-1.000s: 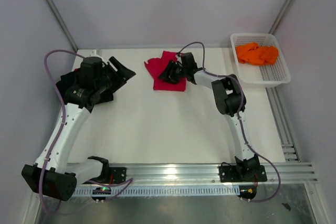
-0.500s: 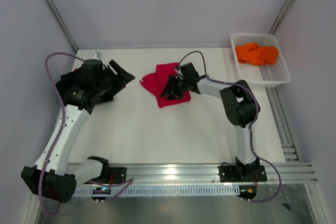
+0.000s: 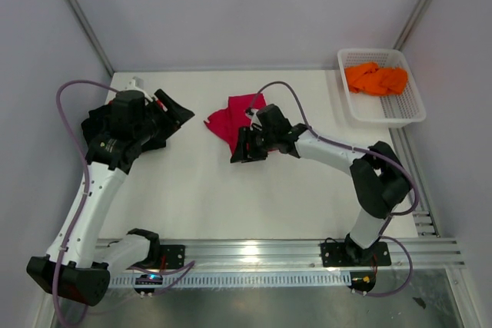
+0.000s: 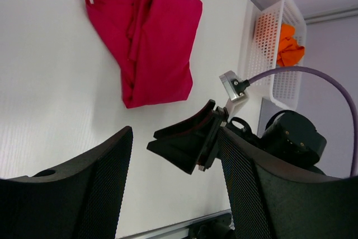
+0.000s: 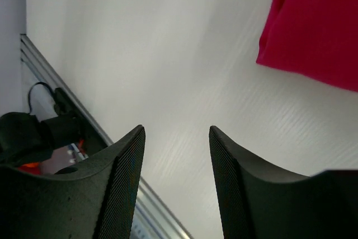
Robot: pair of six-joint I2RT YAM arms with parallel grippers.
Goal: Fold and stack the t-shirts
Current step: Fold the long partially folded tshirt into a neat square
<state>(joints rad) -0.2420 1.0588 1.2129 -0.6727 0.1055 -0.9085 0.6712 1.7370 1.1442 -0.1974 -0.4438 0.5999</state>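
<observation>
A partly folded crimson-red t-shirt (image 3: 231, 118) lies at the back middle of the table; it also shows in the left wrist view (image 4: 154, 37) and at the top right of the right wrist view (image 5: 319, 32). My right gripper (image 3: 240, 147) is open and empty, just in front of the shirt over bare table (image 5: 176, 138). My left gripper (image 3: 175, 109) is open and empty, left of the red shirt (image 4: 173, 183). A black t-shirt (image 3: 94, 123) lies under my left arm, mostly hidden. An orange t-shirt (image 3: 375, 78) lies in the basket.
A white mesh basket (image 3: 407, 113) stands at the back right corner, also in the left wrist view (image 4: 274, 37). A metal rail (image 3: 254, 251) runs along the near edge. Grey walls close the back and sides.
My right gripper pulled the red shirt nearer and to the left, then came off it and moved further forward. The shirt is now turned a little. My left arm shifted slightly.
</observation>
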